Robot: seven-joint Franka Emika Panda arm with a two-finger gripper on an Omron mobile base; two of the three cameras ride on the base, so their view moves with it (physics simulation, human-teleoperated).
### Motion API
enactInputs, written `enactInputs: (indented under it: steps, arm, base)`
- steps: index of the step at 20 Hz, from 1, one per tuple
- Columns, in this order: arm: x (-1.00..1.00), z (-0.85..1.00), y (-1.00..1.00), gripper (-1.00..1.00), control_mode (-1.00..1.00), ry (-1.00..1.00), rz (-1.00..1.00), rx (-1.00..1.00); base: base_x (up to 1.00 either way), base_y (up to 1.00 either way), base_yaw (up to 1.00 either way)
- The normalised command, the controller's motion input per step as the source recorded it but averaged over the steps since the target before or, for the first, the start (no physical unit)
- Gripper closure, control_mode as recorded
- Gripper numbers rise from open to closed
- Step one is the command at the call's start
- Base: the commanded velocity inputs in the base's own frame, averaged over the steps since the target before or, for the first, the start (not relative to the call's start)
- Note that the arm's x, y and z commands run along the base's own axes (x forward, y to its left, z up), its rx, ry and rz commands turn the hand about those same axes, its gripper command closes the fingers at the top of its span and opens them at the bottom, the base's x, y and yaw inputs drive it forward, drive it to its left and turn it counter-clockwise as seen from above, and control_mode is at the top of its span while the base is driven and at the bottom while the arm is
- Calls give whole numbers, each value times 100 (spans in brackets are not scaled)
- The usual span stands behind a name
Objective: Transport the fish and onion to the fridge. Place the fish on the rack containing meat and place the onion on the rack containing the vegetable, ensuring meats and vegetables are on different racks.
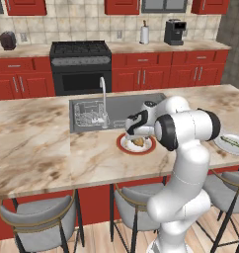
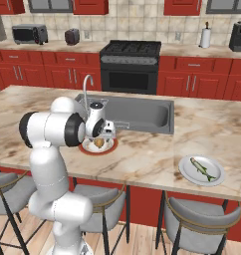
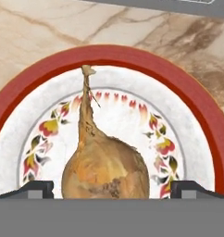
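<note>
Hovering low over the red-rimmed plate (image 3: pixel 211 129), the gripper (image 3: pixel 112 187) is standing with its jaws spread wide and holding nothing. Going left to right in the hand view, one dark fingertip is sitting just beside the onion (image 3: pixel 104 169), the bulb is lying between the two tips, and the other fingertip is flanking it on the far side. The stalk is running straight away from the hand, so the long axis is lying across the closing line and the jaws are bracketing the bulb's width. This plate is resting on the island counter (image 1: pixel 37 143) near its front edge, just before the sink (image 1: pixel 136 106). Further right, the fish (image 2: pixel 202 169) is lying on a grey plate (image 2: pixel 188 175), well apart, near the counter's right front corner. In my judgement the pickup of the onion is the step in hand.
</note>
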Motion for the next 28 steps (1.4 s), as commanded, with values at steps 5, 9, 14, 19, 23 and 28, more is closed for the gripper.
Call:
enactInputs:
  steps: [5,9,14,19,23,28]
  arm:
    - [2,-18,1,-100,-100,0,0,0]
    - [-14,-9,5,-100,-100,5,0,0]
    - [0,-24,11,-100,-100,3,0,0]
    - [3,-33,13,100,-100,0,0,-1]
    - [-6,-34,0,100,-100,8,0,0]
    - [-37,30,0,100,-100,0,0,0]
  base:
    - [0,0,0]
    - [0,0,0]
    - [0,0,0]
    - [0,0,0]
    - [0,0,0]
    - [0,0,0]
